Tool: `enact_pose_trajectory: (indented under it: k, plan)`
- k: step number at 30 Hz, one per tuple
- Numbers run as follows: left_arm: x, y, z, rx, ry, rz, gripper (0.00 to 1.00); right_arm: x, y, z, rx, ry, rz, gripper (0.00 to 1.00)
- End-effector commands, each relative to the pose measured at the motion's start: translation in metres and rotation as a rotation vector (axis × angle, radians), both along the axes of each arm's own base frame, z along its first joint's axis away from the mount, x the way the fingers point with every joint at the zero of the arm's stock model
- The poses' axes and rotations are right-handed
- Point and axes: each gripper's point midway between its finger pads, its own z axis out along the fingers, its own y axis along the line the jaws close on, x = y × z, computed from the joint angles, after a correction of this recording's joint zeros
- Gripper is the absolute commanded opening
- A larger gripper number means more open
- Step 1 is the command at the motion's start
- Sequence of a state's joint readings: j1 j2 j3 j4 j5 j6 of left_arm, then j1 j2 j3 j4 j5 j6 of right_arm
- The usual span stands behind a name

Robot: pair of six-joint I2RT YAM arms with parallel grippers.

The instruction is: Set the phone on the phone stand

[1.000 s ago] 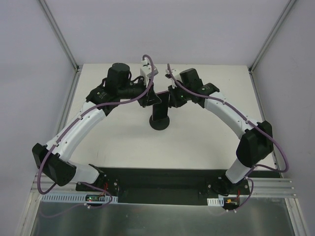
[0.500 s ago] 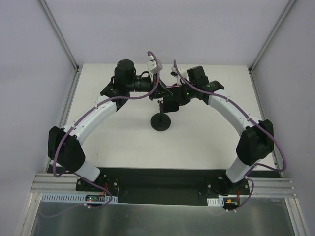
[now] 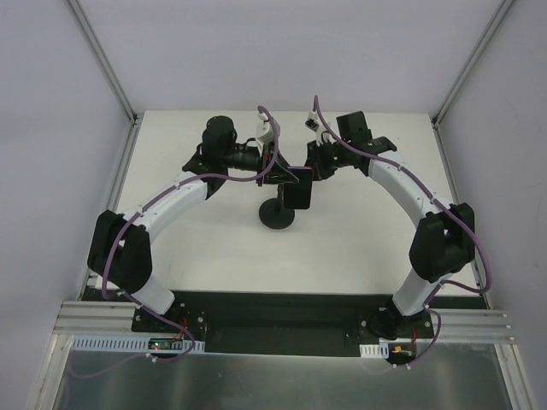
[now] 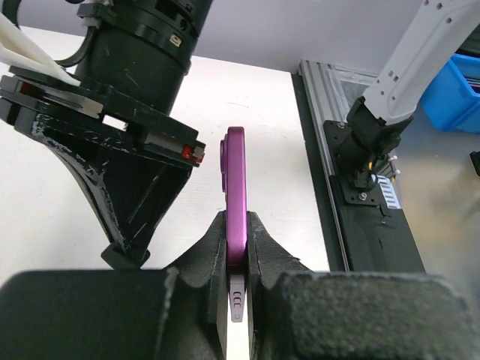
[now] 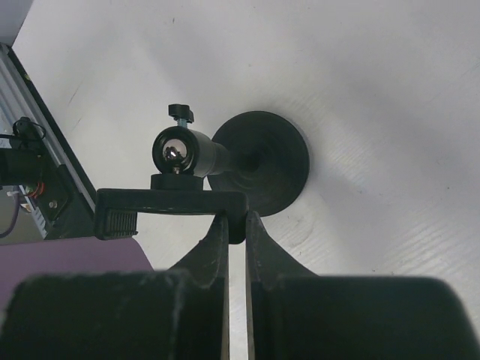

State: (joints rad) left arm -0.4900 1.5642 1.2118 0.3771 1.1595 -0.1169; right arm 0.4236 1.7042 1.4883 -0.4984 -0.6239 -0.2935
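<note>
The phone [image 4: 235, 191] has a purple edge and a dark face. My left gripper [image 4: 237, 225] is shut on its upper edge and holds it upright, on edge, above the table. In the top view the phone [image 3: 297, 191] hangs just right of the phone stand's disc base [image 3: 277, 214]. My right gripper [image 5: 236, 223] is shut on the end of the stand's clamp bar [image 5: 171, 201], with the ball joint [image 5: 174, 152] and disc base [image 5: 264, 160] beyond it. In the top view the left gripper [image 3: 279, 168] and right gripper [image 3: 314, 164] are close together over the stand.
The white table [image 3: 359, 239] is ringed by grey walls. An aluminium rail with the arm bases [image 3: 282, 329] runs along the near edge. The right arm's base [image 4: 367, 150] and a blue bin [image 4: 457, 90] show in the left wrist view.
The phone has moved from directly over the stand's base to its right side, carried by my left gripper. Both wrists have shifted slightly toward the right.
</note>
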Motion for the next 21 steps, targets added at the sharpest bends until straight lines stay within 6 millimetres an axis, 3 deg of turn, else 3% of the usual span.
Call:
enact_pose_trajectory:
  k: [1,8,18,21]
  plan:
    - [-0.003,-0.004,0.028,-0.075,-0.156,-0.101,0.00,-0.003,0.025,0.056,0.185,-0.107,0.141,0.00]
    - [0.001,-0.013,0.027,-0.073,-0.114,-0.173,0.00,-0.004,0.026,0.050,0.189,-0.086,0.168,0.00]
    - [0.028,-0.022,0.008,-0.028,-0.049,-0.158,0.00,-0.021,0.027,0.059,0.227,-0.076,0.257,0.00]
    - [0.034,-0.015,0.004,-0.007,-0.029,-0.126,0.00,-0.022,0.023,0.060,0.211,-0.098,0.248,0.00]
